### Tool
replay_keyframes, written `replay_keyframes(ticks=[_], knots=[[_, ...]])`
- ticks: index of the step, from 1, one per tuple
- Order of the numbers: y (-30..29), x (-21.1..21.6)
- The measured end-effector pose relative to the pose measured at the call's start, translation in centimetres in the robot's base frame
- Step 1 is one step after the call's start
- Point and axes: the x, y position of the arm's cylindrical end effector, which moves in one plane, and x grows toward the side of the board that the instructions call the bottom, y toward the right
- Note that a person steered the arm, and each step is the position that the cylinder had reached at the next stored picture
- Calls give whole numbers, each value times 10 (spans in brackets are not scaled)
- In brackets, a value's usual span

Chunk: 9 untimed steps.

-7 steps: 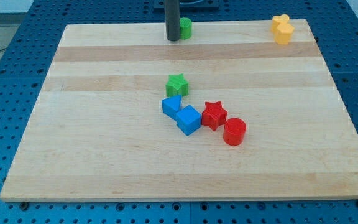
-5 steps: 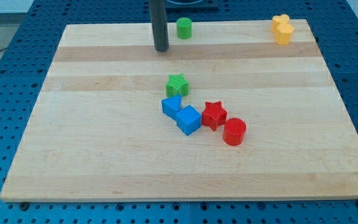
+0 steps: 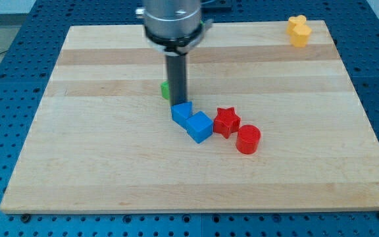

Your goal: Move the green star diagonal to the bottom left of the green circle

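My tip [image 3: 178, 104] is at the middle of the board, right in front of the green star [image 3: 166, 90]. Only a green sliver of the star shows at the rod's left side. The tip's end sits just above the upper blue block [image 3: 181, 110]; I cannot tell whether it touches it. The green circle does not show; the arm's grey body [image 3: 173, 23] covers the spot at the board's top edge where it stood.
A blue cube [image 3: 200, 126] lies against the upper blue block, down to its right. A red star [image 3: 226, 121] and a red cylinder [image 3: 248, 139] sit right of them. A yellow block [image 3: 299, 30] is at the top right corner of the wooden board [image 3: 77, 151].
The tip moved from beside the green circle at the top down to the green star in the middle. The star now shows a little further left. The arm body now hides the circle.
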Motion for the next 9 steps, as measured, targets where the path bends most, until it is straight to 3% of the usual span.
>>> replay_keyframes(ticks=[1, 4, 6, 7, 9], knots=[[-34, -9], [81, -37], [1, -66], [17, -69], [150, -171]])
